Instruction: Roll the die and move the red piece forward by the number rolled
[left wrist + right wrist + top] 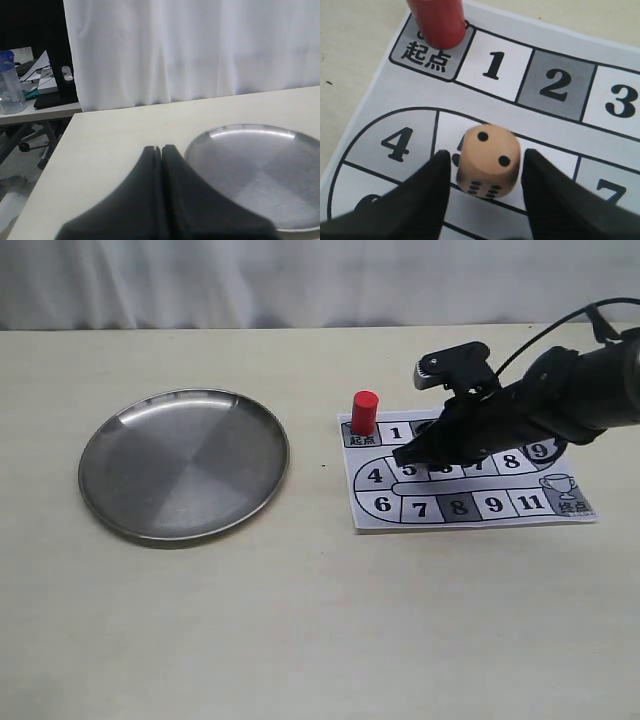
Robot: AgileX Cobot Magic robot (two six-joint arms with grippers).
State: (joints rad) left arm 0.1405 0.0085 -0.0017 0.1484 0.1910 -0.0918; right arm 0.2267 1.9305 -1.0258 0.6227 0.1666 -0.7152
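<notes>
The tan die (488,157) is above the board (555,85) near square 5, two pips on its top face. My right gripper (486,153) is open, one finger on each side of the die with only thin gaps. In the exterior view the right gripper (415,452) hangs low over the board (470,502) and hides the die. The red piece (364,412) stands upright on the start square, also seen as the red piece (436,20) in the right wrist view. My left gripper (161,148) is shut and empty, beside the metal plate (255,170).
The round metal plate (184,464) lies empty on the left of the table. A white curtain (300,280) hangs behind the table's far edge. A desk with a water bottle (9,82) stands beyond the table's end.
</notes>
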